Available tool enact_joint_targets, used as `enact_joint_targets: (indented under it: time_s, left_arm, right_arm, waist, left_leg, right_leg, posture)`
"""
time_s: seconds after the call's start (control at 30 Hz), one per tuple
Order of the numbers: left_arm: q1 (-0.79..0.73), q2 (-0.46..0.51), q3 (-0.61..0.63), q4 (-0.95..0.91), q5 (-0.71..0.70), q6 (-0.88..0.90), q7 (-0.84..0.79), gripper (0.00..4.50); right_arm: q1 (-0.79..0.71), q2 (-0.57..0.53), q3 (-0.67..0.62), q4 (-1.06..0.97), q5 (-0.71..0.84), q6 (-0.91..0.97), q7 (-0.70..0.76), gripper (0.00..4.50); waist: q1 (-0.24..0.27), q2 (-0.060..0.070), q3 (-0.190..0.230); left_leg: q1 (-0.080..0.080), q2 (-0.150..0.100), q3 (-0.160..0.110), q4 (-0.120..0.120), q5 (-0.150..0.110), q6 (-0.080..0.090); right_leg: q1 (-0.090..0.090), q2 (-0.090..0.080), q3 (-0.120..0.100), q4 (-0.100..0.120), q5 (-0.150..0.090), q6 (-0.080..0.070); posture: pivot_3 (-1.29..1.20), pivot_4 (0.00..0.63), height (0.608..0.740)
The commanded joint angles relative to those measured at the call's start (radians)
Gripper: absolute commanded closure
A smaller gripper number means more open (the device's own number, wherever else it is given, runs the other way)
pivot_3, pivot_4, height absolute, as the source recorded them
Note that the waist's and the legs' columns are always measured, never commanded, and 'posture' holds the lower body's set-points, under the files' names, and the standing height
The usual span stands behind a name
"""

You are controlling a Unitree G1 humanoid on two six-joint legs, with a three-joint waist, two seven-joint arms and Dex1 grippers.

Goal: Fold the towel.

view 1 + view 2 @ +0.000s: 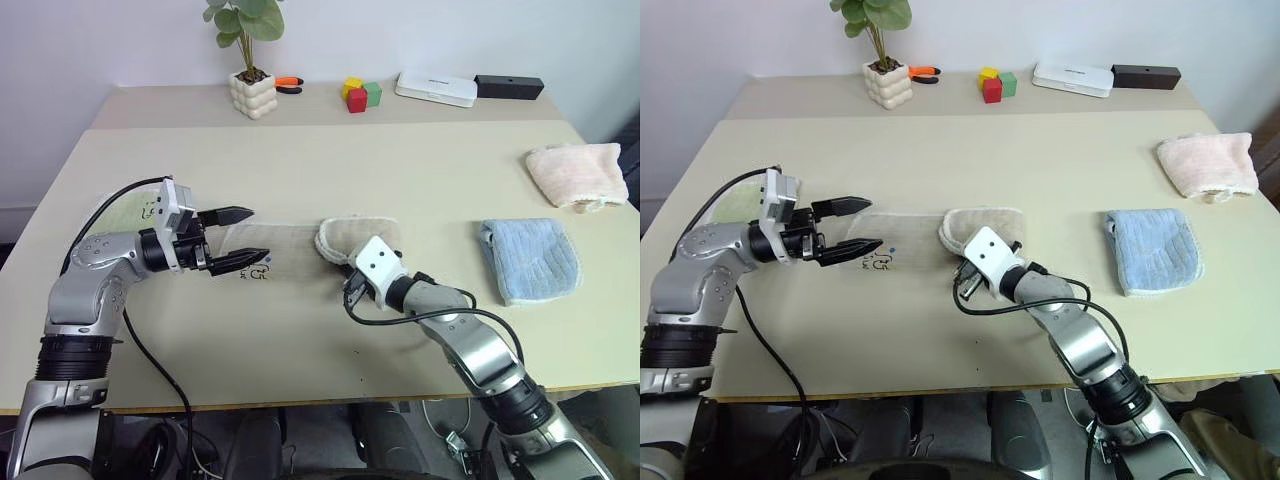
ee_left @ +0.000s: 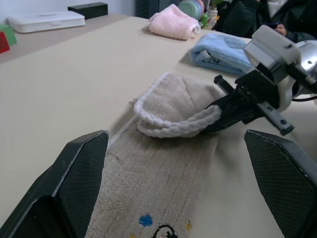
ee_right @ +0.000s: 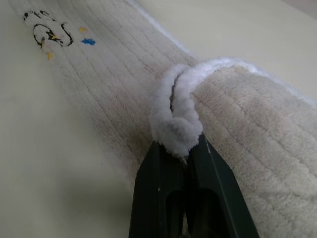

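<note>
The beige towel [image 1: 290,245] lies as a long strip across the middle of the table, its small dark logo [image 1: 258,272] near the left end. The towel's right end is folded back over itself into a raised loop [image 2: 173,106]. My right gripper [image 1: 343,265] is shut on the whitish edging [image 3: 176,129] of that lifted end, seen close in the right wrist view. My left gripper [image 1: 240,238] hovers open and level well above the towel's left end, one finger on each side of the strip, with nothing between them.
A pale green towel [image 1: 125,212] lies under my left arm. At the right are a light blue folded towel [image 1: 530,258] and a pink one [image 1: 578,175]. Along the back stand a potted plant [image 1: 252,93], coloured blocks [image 1: 360,95], a white box [image 1: 436,88] and a black box [image 1: 508,87].
</note>
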Motion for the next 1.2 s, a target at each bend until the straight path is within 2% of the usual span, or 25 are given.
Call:
enact_joint_targets:
  time_s: [0.03,0.13,0.23,0.37,0.47,0.57,0.63,0.7,0.77,0.93,0.97,1.07,1.2]
  left_arm:
    - [0.003,0.012,0.028,-0.034,-0.013,-0.007,0.007,0.00]
    - [-0.009,0.007,0.030,-0.035,-0.022,0.002,0.015,0.00]
    - [-0.019,0.004,0.024,-0.037,-0.026,0.008,0.014,0.00]
    - [-0.027,0.001,0.017,-0.027,-0.025,0.006,0.010,0.00]
    - [-0.029,-0.001,0.013,-0.019,-0.020,-0.001,0.009,0.00]
    - [-0.029,-0.001,0.012,-0.013,-0.014,-0.007,0.008,0.00]
    - [-0.029,-0.001,0.010,-0.011,-0.010,-0.013,0.007,0.00]
    - [-0.031,-0.003,0.007,-0.010,-0.009,-0.012,0.009,0.00]
    - [-0.032,-0.006,0.005,-0.014,-0.009,-0.013,0.010,0.00]
    - [-0.019,-0.016,0.003,-0.035,-0.013,-0.007,0.024,0.00]
    - [-0.011,-0.017,0.007,-0.042,-0.013,-0.003,0.034,0.00]
    - [0.017,-0.012,0.024,-0.078,-0.034,0.092,0.106,0.00]
    - [0.083,0.002,0.061,-0.182,-0.141,0.343,0.222,0.00]
  right_arm:
    - [-0.038,0.039,-0.011,0.021,-0.031,-0.040,0.000,4.46]
    - [-0.030,0.041,0.002,0.011,-0.017,-0.036,0.062,4.46]
    - [-0.019,0.017,0.015,-0.001,-0.014,-0.055,0.135,3.60]
    - [-0.021,0.004,0.003,-0.028,-0.020,-0.075,0.181,1.67]
    - [-0.023,0.043,-0.089,-0.129,0.140,0.032,0.225,0.12]
    - [-0.061,0.146,-0.263,-0.195,0.382,0.169,0.186,0.05]
    - [-0.110,0.200,-0.379,-0.174,0.474,0.215,0.129,0.05]
    - [-0.154,0.221,-0.444,-0.110,0.468,0.204,0.067,0.63]
    - [-0.170,0.226,-0.462,-0.059,0.435,0.180,0.027,1.42]
    - [-0.112,0.240,-0.385,0.060,0.317,0.020,0.027,4.06]
    - [-0.095,0.236,-0.352,0.103,0.269,-0.025,0.024,4.47]
    - [-0.044,0.213,-0.275,0.217,0.153,-0.137,0.029,4.47]
    - [0.024,0.163,-0.198,0.331,0.018,-0.250,0.019,4.47]
  waist:
    - [0.000,0.000,0.000]
    - [0.000,0.000,0.000]
    - [0.000,0.000,0.000]
    - [0.000,0.000,0.000]
    - [0.000,0.000,0.000]
    - [-0.002,0.000,0.000]
    - [-0.001,0.000,0.000]
    - [0.001,0.000,0.000]
    - [0.004,0.000,0.000]
    - [-0.002,0.000,0.000]
    - [-0.004,0.000,0.000]
    - [-0.007,0.000,0.000]
    - [-0.009,0.000,0.000]
  left_leg:
    - [0.000,0.000,0.000,0.000,0.000,0.000]
    - [0.000,0.000,0.000,0.000,0.000,0.000]
    - [0.000,0.000,0.000,0.000,0.000,0.000]
    - [0.000,0.000,0.000,0.000,0.000,0.000]
    - [0.000,0.000,0.000,0.000,0.000,0.000]
    - [0.000,0.000,0.000,0.000,0.000,0.000]
    - [0.000,0.000,-0.001,0.000,0.000,0.000]
    - [0.000,0.000,-0.001,0.000,0.000,0.000]
    - [0.000,0.000,-0.001,0.000,0.000,0.000]
    - [0.000,0.000,-0.001,-0.001,0.000,0.000]
    - [0.000,0.000,0.000,-0.002,0.000,0.000]
    - [0.000,0.000,0.000,-0.002,0.000,0.000]
    - [0.000,0.000,0.000,-0.001,0.000,0.000]
  right_leg:
    - [0.000,0.000,0.000,0.000,0.000,0.000]
    - [0.000,0.000,0.000,0.000,0.000,0.000]
    - [0.000,0.000,0.000,0.000,0.000,0.000]
    - [0.000,0.000,0.000,0.000,0.000,0.000]
    - [0.000,0.000,0.000,0.000,0.000,0.000]
    - [0.000,0.000,0.000,0.001,0.000,0.000]
    - [0.000,0.000,0.000,0.001,0.000,0.000]
    - [0.000,0.000,-0.001,0.001,0.000,0.000]
    - [0.001,0.000,-0.001,0.001,0.000,0.000]
    - [0.000,0.000,-0.001,0.001,0.000,0.000]
    - [-0.001,0.000,-0.001,0.001,0.000,0.000]
    - [-0.001,0.000,-0.001,0.001,0.000,0.000]
    - [-0.001,0.000,0.000,0.001,0.000,0.000]
  posture:
    - [0.00,0.150,0.740]
    - [0.00,0.150,0.740]
    - [0.00,0.150,0.740]
    - [0.00,0.150,0.740]
    - [0.00,0.150,0.740]
    - [0.00,0.150,0.740]
    - [0.00,0.150,0.740]
    - [0.00,0.150,0.740]
    - [0.00,0.150,0.740]
    - [0.00,0.150,0.740]
    - [0.00,0.150,0.740]
    - [0.00,0.150,0.740]
    - [0.00,0.150,0.740]
